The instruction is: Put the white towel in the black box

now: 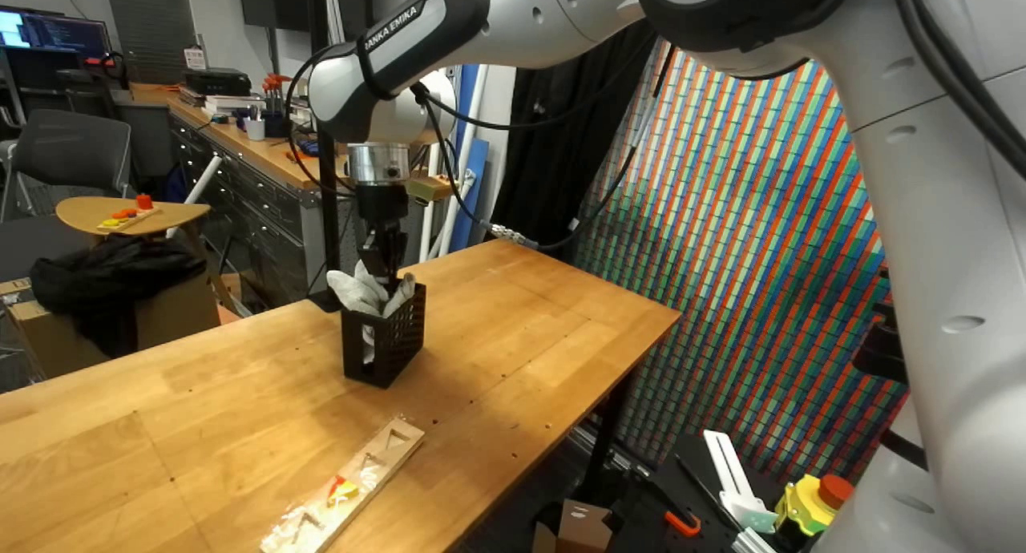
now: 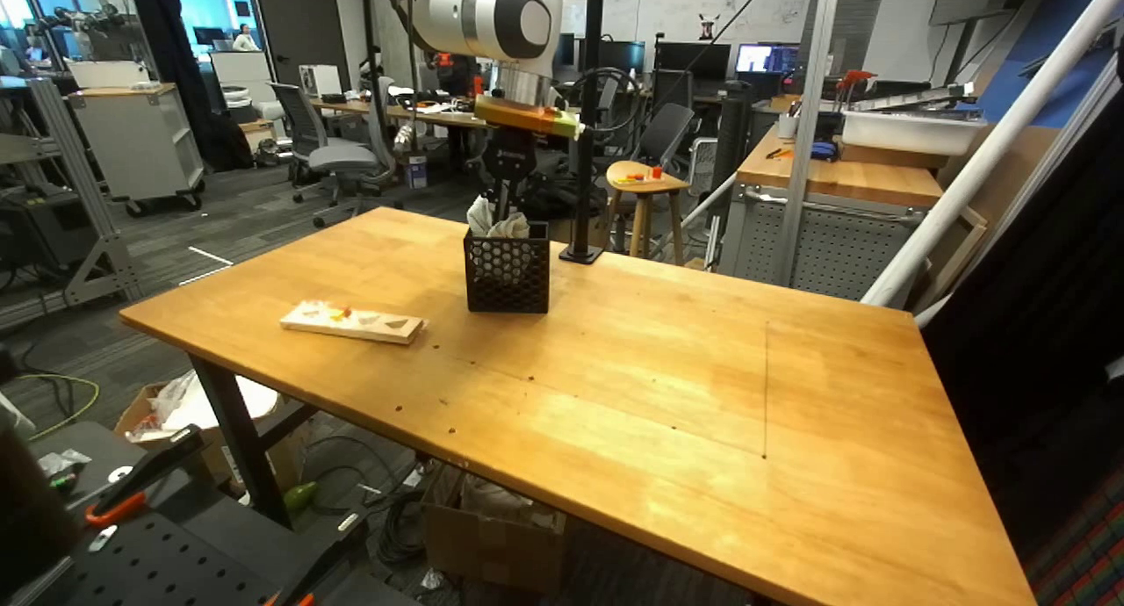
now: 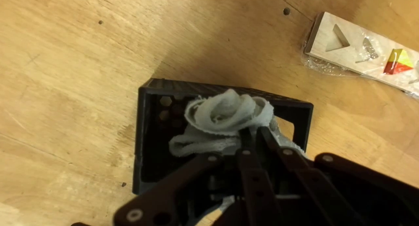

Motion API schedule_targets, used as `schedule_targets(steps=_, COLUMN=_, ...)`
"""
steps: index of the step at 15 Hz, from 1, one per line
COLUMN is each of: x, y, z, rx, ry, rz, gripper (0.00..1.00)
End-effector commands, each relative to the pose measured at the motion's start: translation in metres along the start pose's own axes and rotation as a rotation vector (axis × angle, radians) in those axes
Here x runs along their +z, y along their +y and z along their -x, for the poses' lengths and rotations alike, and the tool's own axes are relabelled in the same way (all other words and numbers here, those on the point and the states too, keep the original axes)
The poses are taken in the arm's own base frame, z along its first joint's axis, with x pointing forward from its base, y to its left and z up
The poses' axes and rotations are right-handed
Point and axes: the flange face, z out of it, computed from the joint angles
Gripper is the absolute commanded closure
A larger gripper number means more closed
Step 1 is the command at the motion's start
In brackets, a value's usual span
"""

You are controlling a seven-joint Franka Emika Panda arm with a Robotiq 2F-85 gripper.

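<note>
Partly above black box (image 3: 140, 137) rim: white towel (image 3: 226, 113), end effector (image 3: 254, 131) clenching it; gap alongside.

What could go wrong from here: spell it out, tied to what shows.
The white towel sticks up past the rim of the black box, so part of it may flop outside once released.
The gripper seems closed on the towel; bunched folds around it could cling and come back out as it lifts.
Opening this close to the walls might nudge the box.
</note>
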Motion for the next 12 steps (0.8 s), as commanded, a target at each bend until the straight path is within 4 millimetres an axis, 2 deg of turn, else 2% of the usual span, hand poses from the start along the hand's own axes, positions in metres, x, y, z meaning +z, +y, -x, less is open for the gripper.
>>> schedule_targets(steps=1, x=0.013, y=0.008, z=0.003, rx=0.009, ry=0.02, rz=-0.02, gripper=0.87)
schedule_targets(steps=7, x=0.056, y=0.023, z=0.001, rx=0.041, ry=0.008, rz=-0.082, gripper=0.87)
schedule_targets(steps=12, x=0.071, y=0.03, z=-0.002, rx=0.05, ry=0.004, rz=-0.101, gripper=0.87)
